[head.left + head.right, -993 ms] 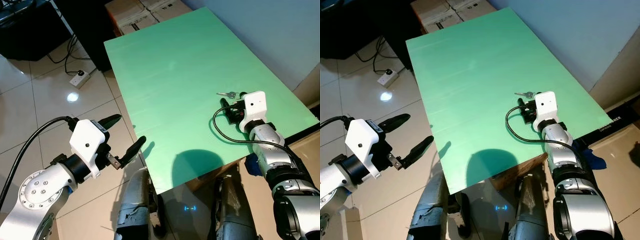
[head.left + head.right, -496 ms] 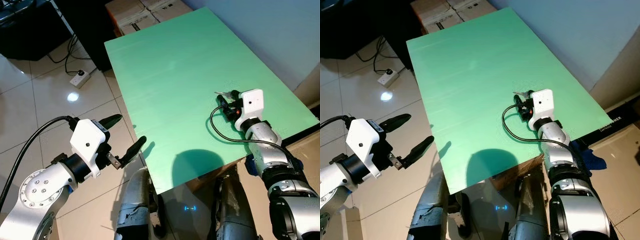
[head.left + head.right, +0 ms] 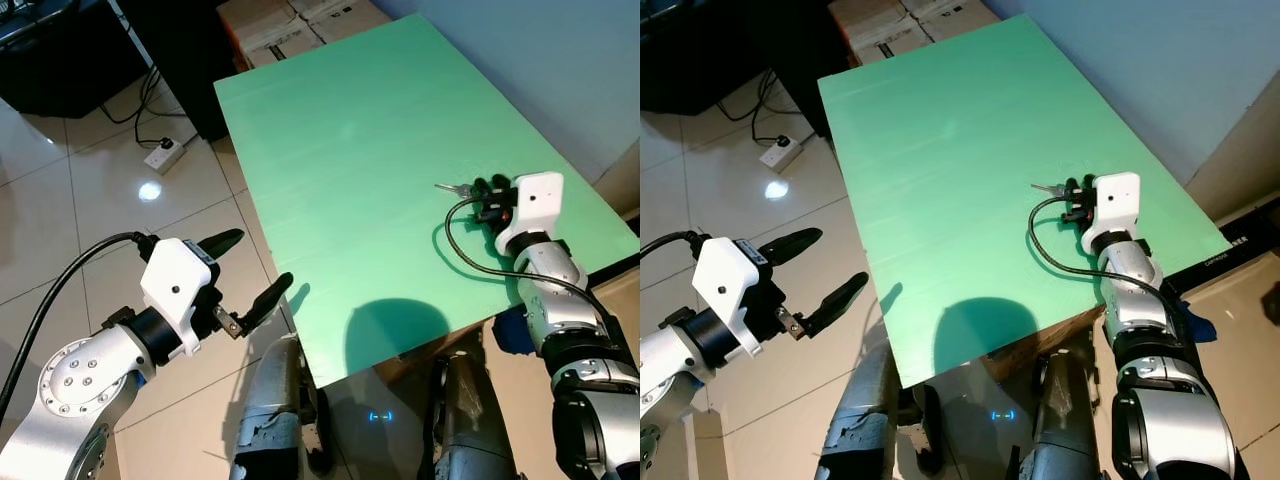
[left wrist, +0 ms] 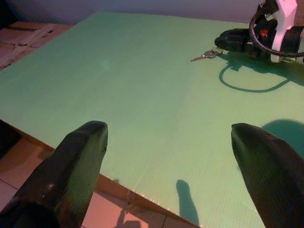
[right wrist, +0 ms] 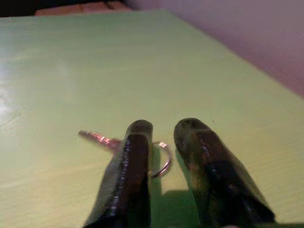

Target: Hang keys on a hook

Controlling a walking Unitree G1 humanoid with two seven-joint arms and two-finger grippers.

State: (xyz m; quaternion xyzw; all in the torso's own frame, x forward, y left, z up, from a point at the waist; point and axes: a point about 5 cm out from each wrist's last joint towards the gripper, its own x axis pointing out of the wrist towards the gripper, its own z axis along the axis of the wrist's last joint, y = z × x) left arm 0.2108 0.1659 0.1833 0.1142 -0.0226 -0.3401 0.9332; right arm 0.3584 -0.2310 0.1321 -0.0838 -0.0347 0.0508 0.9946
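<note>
Nearest the camera, the left gripper [image 3: 252,272] is hovering off the near-left corner of the table over pale glossy floor tiles [image 3: 90,200], its two long, matte black, tapering fingers standing wide apart with nothing between them; behind them sits a blocky white plastic housing on a silver metal wrist studded with small bolts, and a thick black cable is looping away from it. The table [image 3: 340,130] is showing as a flat, mint-green sheet with a faint ribbed, corrugated grain and a brown edge along its near side. Farther in, toward the table's right side, the right gripper [image 3: 487,190] is lying low on the green surface, its white housing trailing a thin black wire that curls in a loop. Its rounded black fingers [image 5: 130,161] are drawn close together, a narrow gap showing between them, and they are sitting on the keys [image 5: 102,139]: a slim silver key blade is poking out past one fingertip and a thin metal ring is curving through the gap, yet whether the fingers are actually pinching them cannot be told. Beyond the table, a white power strip [image 3: 166,155] with dark cords is lying on the tiles, and brown cardboard boxes [image 3: 285,20] are standing at the far edge.
</note>
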